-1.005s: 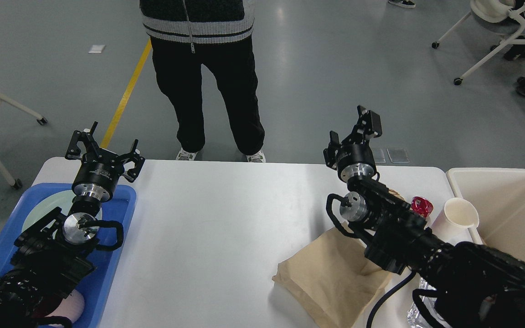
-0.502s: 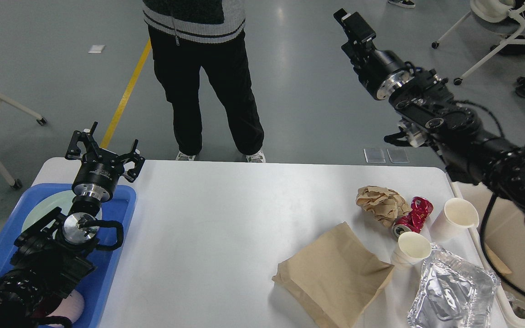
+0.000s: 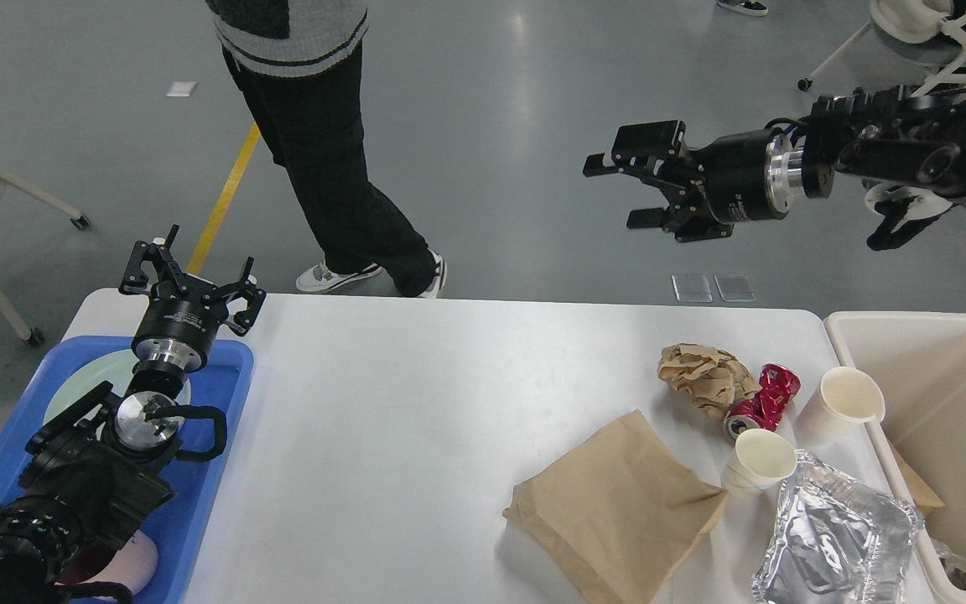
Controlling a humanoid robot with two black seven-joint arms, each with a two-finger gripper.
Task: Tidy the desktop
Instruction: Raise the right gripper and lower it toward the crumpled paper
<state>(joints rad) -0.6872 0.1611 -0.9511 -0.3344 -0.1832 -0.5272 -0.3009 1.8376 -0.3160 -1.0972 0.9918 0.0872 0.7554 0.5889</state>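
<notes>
The white desktop (image 3: 416,403) fills the lower view. At its right end lie a crumpled brown paper ball (image 3: 705,377), a crushed red can (image 3: 764,398), two paper cups (image 3: 843,403) (image 3: 755,466), a flat brown paper bag (image 3: 617,512) and a crushed foil tray (image 3: 835,537). My left gripper (image 3: 194,277) is open and empty above the far end of the blue tray (image 3: 215,470). My right gripper (image 3: 617,191) is open and empty, held high beyond the table's far edge, pointing left.
A cream bin (image 3: 953,403) stands off the table's right end with some scraps inside. The blue tray holds a pale green plate (image 3: 72,394) and a pink object (image 3: 127,566). A person (image 3: 324,168) stands beyond the far edge. Chairs stand at the far right.
My right arm has risen from over the paper bag, swung right and now points left beyond the table. The person has stepped to the left. My left arm has not moved.
</notes>
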